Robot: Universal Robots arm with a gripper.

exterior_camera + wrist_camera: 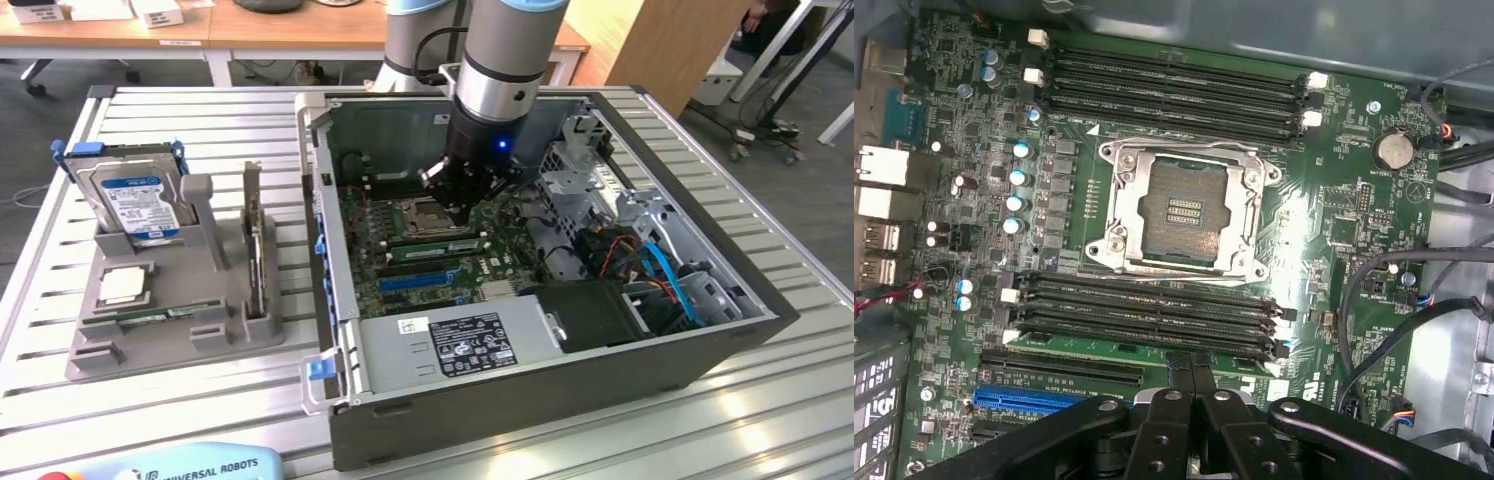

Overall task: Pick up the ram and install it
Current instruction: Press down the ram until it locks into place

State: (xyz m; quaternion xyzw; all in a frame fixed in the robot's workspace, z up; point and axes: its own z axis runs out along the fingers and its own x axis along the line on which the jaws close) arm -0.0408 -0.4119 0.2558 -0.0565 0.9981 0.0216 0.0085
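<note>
The ram is a long green strip standing in the memory slot nearest the blue connector on the motherboard; in the exterior view the ram lies just below the processor socket. My gripper is shut, its two black fingers pressed together with nothing between them. Its tips hover a little above the ram's upper edge, about mid-length; they do not touch it. In the exterior view my gripper reaches straight down into the open computer case.
The open processor socket lies mid-board, with empty memory slots beyond it. The power supply and blue cables crowd the case. A grey holder on the exterior view's left carries a hard drive and a silver chip.
</note>
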